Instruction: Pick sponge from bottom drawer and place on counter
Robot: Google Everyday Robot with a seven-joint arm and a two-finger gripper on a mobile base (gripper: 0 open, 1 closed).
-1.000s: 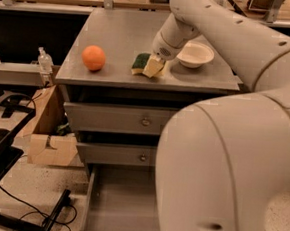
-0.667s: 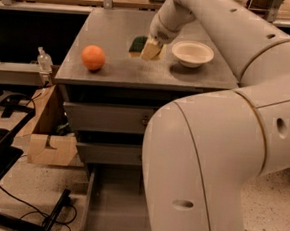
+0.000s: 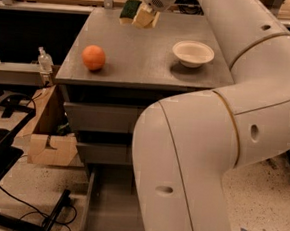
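sponge (image 3: 129,9): small and flat, dark green scrub face over yellow foam. It sat tilted, green side toward upper left. It was pinched in the gripper (image 3: 143,15) at the top of the view, over the far edge of the counter (image 3: 139,57), left of centre, and looked to be off the surface. The counter was a flat matte grey cabinet top. bottom drawer (image 3: 109,205): lowest of three, stood pulled out, a plain grey tray. Its right part was out of sight.
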